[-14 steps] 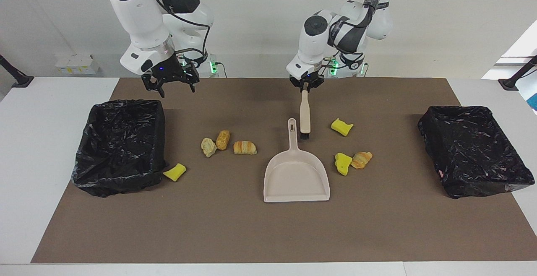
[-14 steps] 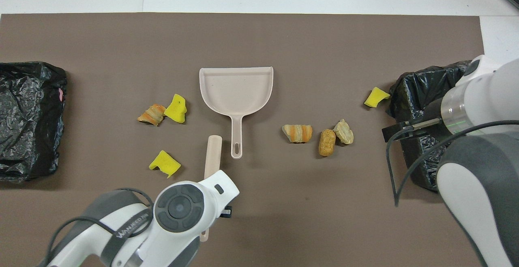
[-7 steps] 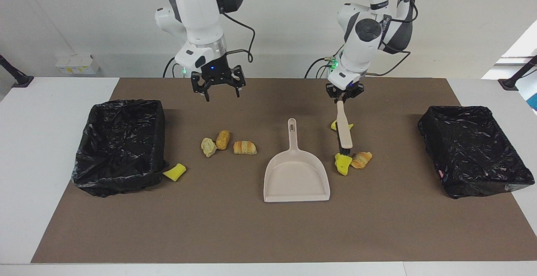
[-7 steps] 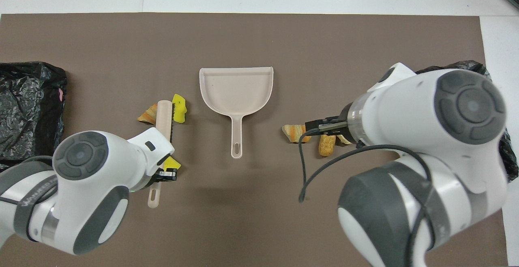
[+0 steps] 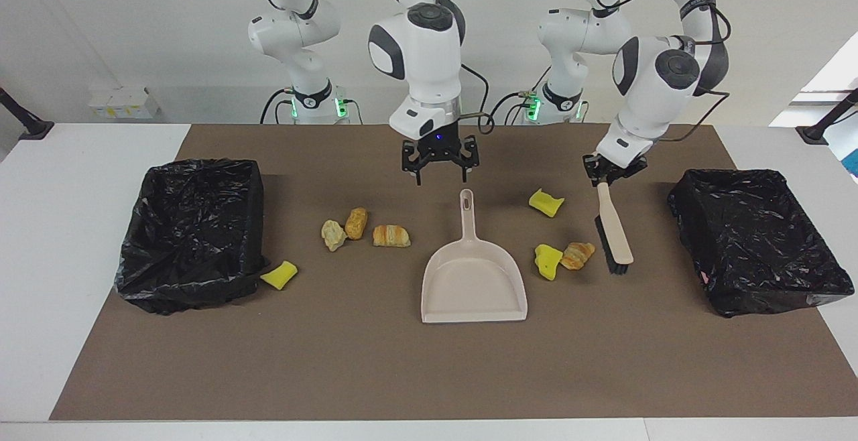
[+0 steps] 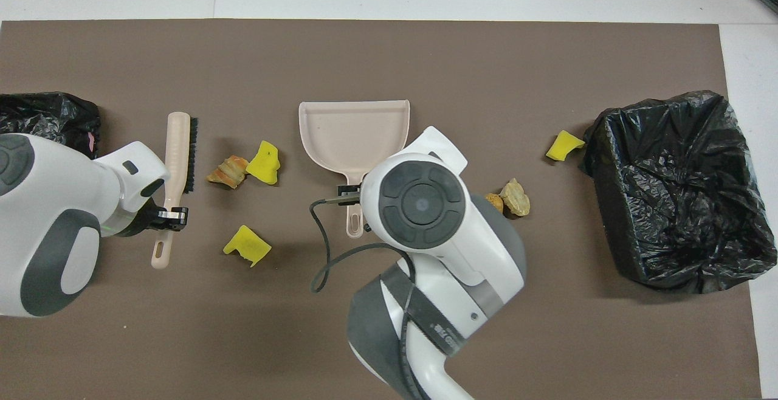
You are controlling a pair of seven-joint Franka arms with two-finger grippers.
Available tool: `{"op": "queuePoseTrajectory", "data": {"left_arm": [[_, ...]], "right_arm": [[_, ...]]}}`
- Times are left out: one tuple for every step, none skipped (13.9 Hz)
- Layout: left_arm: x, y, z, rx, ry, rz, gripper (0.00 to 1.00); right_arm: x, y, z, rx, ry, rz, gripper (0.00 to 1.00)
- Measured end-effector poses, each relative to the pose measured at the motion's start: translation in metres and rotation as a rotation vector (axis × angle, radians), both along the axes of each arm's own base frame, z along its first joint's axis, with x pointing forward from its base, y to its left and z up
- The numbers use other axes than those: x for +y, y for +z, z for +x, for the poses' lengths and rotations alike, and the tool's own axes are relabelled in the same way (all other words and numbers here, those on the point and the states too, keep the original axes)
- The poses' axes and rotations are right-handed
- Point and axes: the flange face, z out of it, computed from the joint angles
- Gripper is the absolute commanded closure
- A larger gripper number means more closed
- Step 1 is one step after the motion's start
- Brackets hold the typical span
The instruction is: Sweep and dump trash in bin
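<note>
From across the table, the left gripper [image 5: 611, 171] was closed on the handle of a brush [image 5: 615, 228], which slanted down with its black bristles turned toward a croissant piece [image 5: 578, 255] and a yellow sponge wedge [image 5: 548, 261] lying together just beside the bristle end, between the brush and the dustpan [image 5: 473, 279]. A second yellow wedge [image 5: 546, 202] lay beside the brush handle, nearer the robots than that pair. A bin lined with a black bag [image 5: 757, 238] stood near the brush, toward the left arm's end of the table. The right gripper [image 5: 439, 164] hung with its fingers spread and empty above the tip of the dustpan's handle. Toward the right arm's end lay a beige lump [image 5: 333, 234], two pastry pieces [image 5: 356, 222] [image 5: 391, 236], a third yellow wedge [image 5: 279, 275] and another black-bagged bin [image 5: 191, 233].

From overhead, the brush [image 6: 176, 169] lay lengthwise beside the croissant piece [image 6: 227, 171] and wedge [image 6: 264, 162], bristles facing them, with the left gripper [image 6: 170, 217] on its handle. The right arm's bulk hid its gripper and part of the dustpan [image 6: 354, 134] handle. The beige lump [image 6: 515, 197] showed beside that arm, and the yellow wedge [image 6: 563, 145] touched the bin [image 6: 674, 187].
</note>
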Motion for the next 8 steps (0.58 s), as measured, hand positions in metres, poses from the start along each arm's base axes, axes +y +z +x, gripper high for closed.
{"op": "queuePoseTrajectory", "data": {"left_arm": [[0.012,-0.004,0.006,-0.004,-0.010,-0.002,1.00],[0.023,-0.008,0.010,-0.004,-0.019,-0.003,1.00],[0.035,-0.011,0.013,-0.003,-0.035,-0.005,1.00],[0.043,-0.012,0.015,-0.006,-0.060,-0.008,1.00],[0.049,-0.012,0.016,-0.011,-0.088,-0.011,1.00],[0.053,-0.012,0.017,-0.018,-0.100,-0.012,1.00],[0.058,-0.013,0.019,-0.025,-0.103,-0.013,1.00],[0.062,-0.015,0.021,-0.030,-0.101,-0.012,1.00]], "right_arm": [[0.013,-0.014,0.005,-0.015,0.017,0.005,0.00],[0.022,-0.029,0.010,-0.034,0.032,0.013,0.00],[0.029,-0.045,0.015,-0.045,0.043,0.019,0.00],[0.033,-0.061,0.019,-0.049,0.054,0.012,0.00],[0.036,-0.076,0.021,-0.057,0.073,-0.009,0.00],[0.039,-0.087,0.021,-0.064,0.091,-0.026,0.00],[0.042,-0.095,0.020,-0.063,0.102,-0.038,0.06],[0.043,-0.100,0.018,-0.059,0.109,-0.046,0.13]]}}
